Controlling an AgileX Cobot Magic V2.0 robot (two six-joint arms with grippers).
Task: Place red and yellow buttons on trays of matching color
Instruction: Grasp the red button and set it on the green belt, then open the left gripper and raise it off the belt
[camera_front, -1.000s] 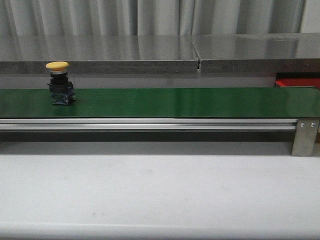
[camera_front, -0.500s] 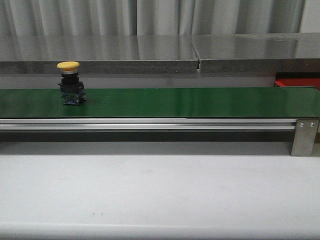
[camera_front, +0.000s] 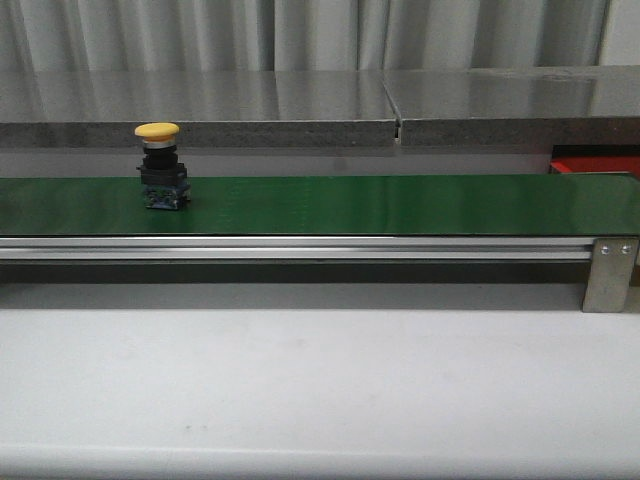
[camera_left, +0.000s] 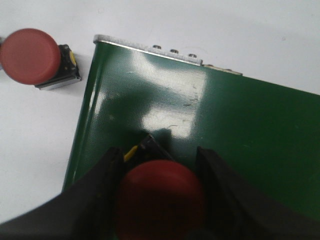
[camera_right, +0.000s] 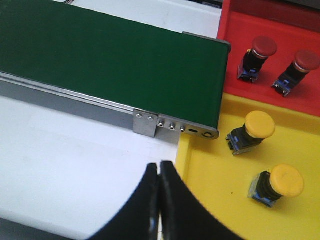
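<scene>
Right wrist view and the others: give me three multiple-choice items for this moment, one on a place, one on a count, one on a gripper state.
1. Where does the yellow-capped push button on the long green belt stand in the front view?
A. towards the left end
B. at the right end
C. on the white table

2. How many yellow-capped buttons lie in the flat yellow tray?
A. none
B. two
C. four

3. What is the left gripper doing?
A. open and empty
B. shut on a red-capped button
C. out of view

Answers:
1 A: the yellow-capped push button stands on the long green belt left of its middle.
2 B: two lie in the flat yellow tray.
3 B: the left gripper clamps a red-capped button.
</scene>
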